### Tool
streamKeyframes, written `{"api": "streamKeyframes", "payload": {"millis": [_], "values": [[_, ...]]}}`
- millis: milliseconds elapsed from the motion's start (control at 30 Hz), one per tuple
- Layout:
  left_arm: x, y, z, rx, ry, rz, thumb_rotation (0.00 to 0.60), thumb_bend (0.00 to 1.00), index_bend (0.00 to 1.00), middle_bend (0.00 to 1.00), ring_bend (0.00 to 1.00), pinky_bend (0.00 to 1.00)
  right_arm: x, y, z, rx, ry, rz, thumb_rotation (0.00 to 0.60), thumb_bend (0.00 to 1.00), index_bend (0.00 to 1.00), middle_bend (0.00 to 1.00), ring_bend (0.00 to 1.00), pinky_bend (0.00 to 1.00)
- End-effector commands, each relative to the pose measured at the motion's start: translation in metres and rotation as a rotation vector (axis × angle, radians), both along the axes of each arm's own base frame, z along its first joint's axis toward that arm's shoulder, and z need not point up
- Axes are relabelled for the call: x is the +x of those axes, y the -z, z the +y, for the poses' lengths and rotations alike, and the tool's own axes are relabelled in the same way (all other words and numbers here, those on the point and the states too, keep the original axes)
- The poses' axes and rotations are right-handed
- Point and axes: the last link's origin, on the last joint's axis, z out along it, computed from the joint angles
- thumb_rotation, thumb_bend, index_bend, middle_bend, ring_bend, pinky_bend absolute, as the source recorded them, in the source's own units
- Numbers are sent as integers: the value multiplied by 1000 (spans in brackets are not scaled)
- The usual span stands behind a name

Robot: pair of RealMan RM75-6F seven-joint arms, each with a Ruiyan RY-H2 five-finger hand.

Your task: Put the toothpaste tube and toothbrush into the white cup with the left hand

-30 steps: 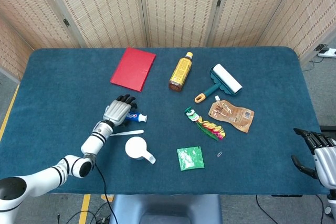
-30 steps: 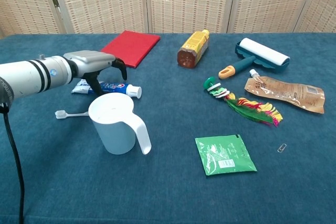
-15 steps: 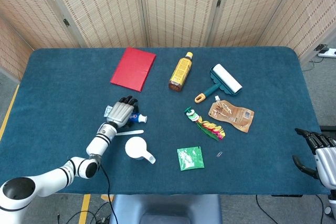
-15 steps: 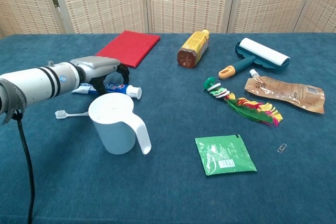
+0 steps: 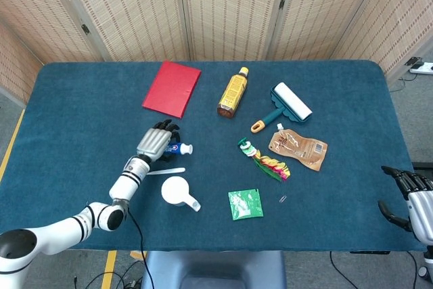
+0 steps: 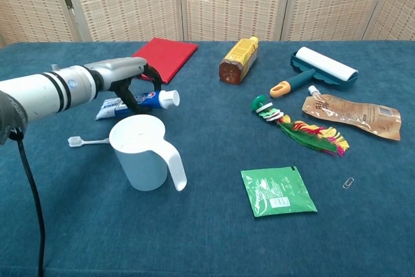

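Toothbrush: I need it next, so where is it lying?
The toothbrush lies flat on the table's left side in the chest view, just left of the white cup, below the toothpaste tube.

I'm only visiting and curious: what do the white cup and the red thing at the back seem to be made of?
The white cup looks like plastic: smooth, opaque, matte, with a moulded handle. The red thing looks like a card or plastic cover: flat, thin, evenly coloured. Which one, I cannot tell.

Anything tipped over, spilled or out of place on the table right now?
The yellow bottle lies on its side near the red notebook, with no spill visible. The white cup stands upright, and the left hand holds the toothpaste tube tilted.
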Motion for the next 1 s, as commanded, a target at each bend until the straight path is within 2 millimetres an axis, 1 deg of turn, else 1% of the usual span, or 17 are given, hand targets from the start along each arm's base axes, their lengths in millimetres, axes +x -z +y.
{"api": "streamKeyframes", "payload": {"millis": [33,167,367,433,533,733,833,1000], "values": [[6,-24,2,4,-27,-130,600,385,536,221,46,148,0,0,-1,0,-4,-2,600,224,193,283,248,264],[11,-40,3,-1,-51,-224,600,385,529,221,46,148,1,0,-1,1,-12,-2,600,224,193,283,249,264],[13,-49,2,-38,-105,-370,600,385,508,221,46,148,1,0,0,-2,-12,-4,600,225,193,283,249,264],[7,-50,4,-45,-110,-364,600,385,503,221,46,148,1,0,0,-3,-13,-5,600,224,193,283,249,264],[1,-54,6,-36,-142,-414,600,385,495,221,46,148,1,0,0,-7,-13,-6,600,224,193,283,249,264],[-23,-67,10,-13,-197,-433,600,385,489,221,46,148,2,0,-1,-7,-17,-7,600,224,193,283,249,264],[-36,-74,9,2,-210,-423,600,385,485,221,46,148,3,0,-2,-6,-22,-8,600,224,193,283,249,264],[-57,-84,2,44,-179,-383,600,385,471,221,46,148,6,1,-3,0,-31,-6,600,224,193,283,249,264]]}}
